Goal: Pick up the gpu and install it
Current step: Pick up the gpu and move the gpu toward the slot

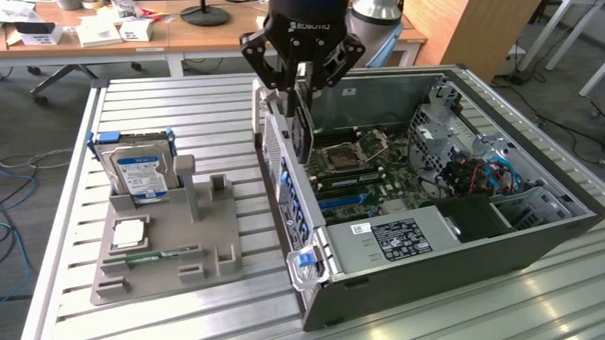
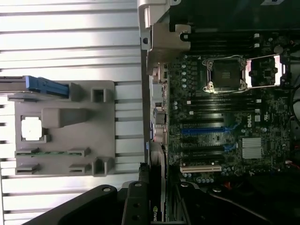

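You have the slatted metal table (image 1: pixel 170 106) under everything, and on it, toward the exterior view's right, the open computer case (image 1: pixel 444 280) lies on its side with its inside facing up. On its floor you see the green motherboard (image 1: pixel 378 173) (image 2: pixel 225 122), and near the front wall sits the silver power supply (image 1: pixel 392 237) with its white label.

At the exterior view's left, well apart from the case, stands the gray holder (image 1: pixel 180 248) (image 2: pixel 65 98). The hard drive (image 1: pixel 140 173) with the blue-white label stands upright in the holder's far end.

Your gripper (image 1: pixel 302 74) hangs over the rear wall of the case. Its fingers are closed on the gpu (image 1: pixel 302 124) (image 2: pixel 157 213), one finger on each flat face of the card. The gpu hangs upright and edge-on from the fingers, just beside the perforated rear panel, on the motherboard side. Its upper end is between the fingers and its lower end reaches down toward the board. I cannot tell if the lower edge touches anything. In the wrist view you can read an NVIDIA logo on the card, between the two black fingers.

On the motherboard the processor socket (image 1: pixel 342 157) (image 2: pixel 225 75) stands open, and the blue slot (image 2: pixel 201 130) and the white slot (image 2: pixel 200 168) lie uncovered (the card is beyond the white one, near the board's edge).

On the holder, the square processor chip (image 1: pixel 127 234) (image 2: pixel 32 129) lies flat, and beside it the slim green RAM stick (image 1: pixel 151 256) (image 2: pixel 51 152) rests in its groove.
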`<state>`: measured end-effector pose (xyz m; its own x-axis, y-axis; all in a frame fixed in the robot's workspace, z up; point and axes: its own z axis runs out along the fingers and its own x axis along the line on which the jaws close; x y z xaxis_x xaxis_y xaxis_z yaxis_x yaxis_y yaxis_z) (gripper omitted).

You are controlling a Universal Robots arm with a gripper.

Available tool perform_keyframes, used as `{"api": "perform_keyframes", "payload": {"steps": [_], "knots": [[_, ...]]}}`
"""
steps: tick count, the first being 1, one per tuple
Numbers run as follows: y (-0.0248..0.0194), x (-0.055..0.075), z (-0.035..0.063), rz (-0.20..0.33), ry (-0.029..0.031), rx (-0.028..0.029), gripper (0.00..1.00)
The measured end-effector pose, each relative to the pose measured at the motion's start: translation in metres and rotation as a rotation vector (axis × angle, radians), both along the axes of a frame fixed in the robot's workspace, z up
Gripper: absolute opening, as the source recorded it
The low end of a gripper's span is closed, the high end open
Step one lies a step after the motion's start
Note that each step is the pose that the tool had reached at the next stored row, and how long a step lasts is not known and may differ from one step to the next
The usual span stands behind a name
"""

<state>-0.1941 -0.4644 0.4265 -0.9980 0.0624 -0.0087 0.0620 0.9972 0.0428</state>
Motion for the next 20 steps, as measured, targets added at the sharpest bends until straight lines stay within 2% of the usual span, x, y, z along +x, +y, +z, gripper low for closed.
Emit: {"api": "perform_keyframes", "payload": {"steps": [20], "knots": [[0.0000,0.091,0.0000,0.000,0.0001,0.0054,0.26]]}}
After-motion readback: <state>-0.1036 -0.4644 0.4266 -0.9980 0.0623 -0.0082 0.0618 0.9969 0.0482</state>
